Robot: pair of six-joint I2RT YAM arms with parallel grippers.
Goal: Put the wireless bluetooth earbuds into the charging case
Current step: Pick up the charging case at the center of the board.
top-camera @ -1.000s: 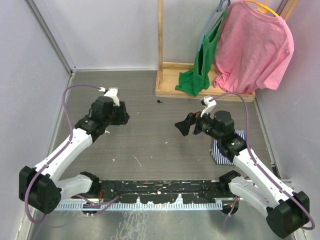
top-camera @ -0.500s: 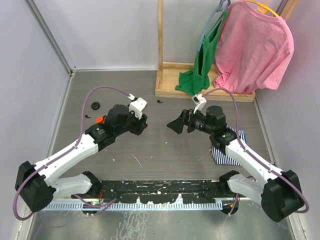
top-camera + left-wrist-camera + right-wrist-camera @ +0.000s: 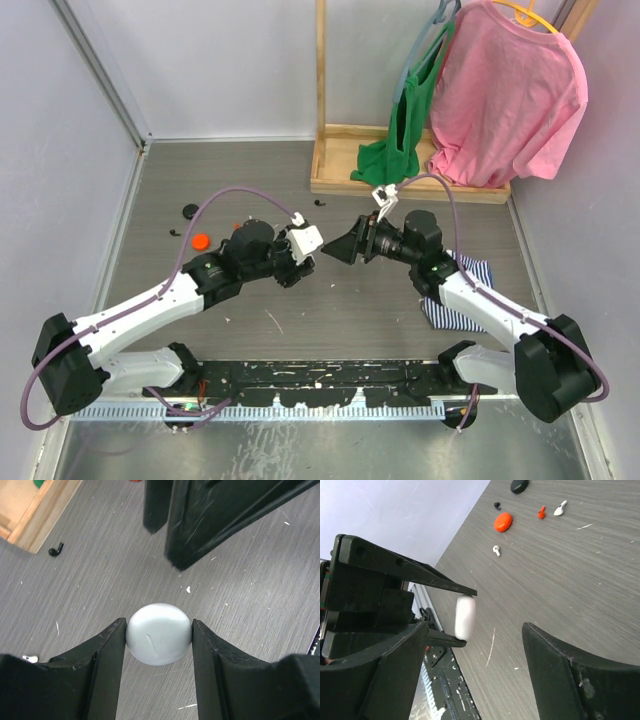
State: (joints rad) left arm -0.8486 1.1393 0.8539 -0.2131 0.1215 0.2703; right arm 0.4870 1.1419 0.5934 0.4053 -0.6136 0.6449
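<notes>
My left gripper (image 3: 159, 628) is shut on a white round charging case (image 3: 159, 634), closed, held above the table's middle (image 3: 306, 265). The case also shows edge-on in the right wrist view (image 3: 465, 617). My right gripper (image 3: 475, 630) is open and empty, facing the left one a short way apart (image 3: 338, 250). Earbuds lie loose on the table: a white one (image 3: 560, 508), a red one (image 3: 541, 512), a small white one (image 3: 496, 550) and a black one (image 3: 497, 505). Another black earbud (image 3: 56, 550) lies near the wooden base.
A red case (image 3: 200, 240) and a black case (image 3: 190, 211) lie at the left. A wooden rack base (image 3: 400, 165) with a pink shirt (image 3: 510, 90) and green cloth (image 3: 400, 140) stands at the back. A striped cloth (image 3: 455, 300) lies under the right arm.
My left gripper has moved right from the table's left side to the middle. My right gripper has moved left and now faces it closely.
</notes>
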